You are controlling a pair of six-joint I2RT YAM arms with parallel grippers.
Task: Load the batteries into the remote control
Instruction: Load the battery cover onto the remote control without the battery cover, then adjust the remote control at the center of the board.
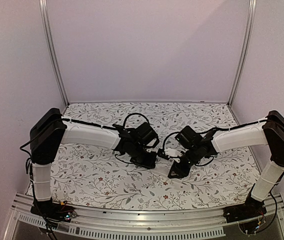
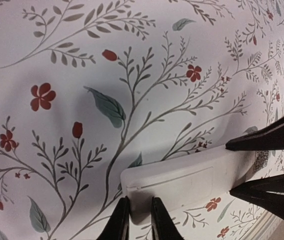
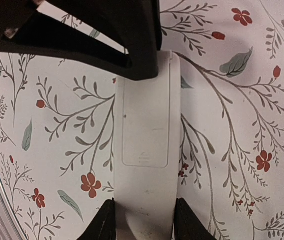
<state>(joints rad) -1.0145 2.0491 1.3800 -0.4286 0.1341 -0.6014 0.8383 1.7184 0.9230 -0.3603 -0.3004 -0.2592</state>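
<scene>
White remote control back side up above floral table cover, right gripper spread to the remote's width, fingers pressed on both long sides, left gripper nearly closed, pinching the remote's edge near its other end

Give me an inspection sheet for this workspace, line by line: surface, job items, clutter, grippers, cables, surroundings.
Surface: floral cloth covering the table.
Job's things: white remote back side up, battery cover in place, held between both arms; batteries, nothing seen.
Clutter: nothing seen.
Grippers: left gripper pinching one end of the remote; right gripper astride the other end, fingers against its sides.
Cables: black cables loop above both wrists.
Surroundings: plain pale walls, metal frame posts.
</scene>
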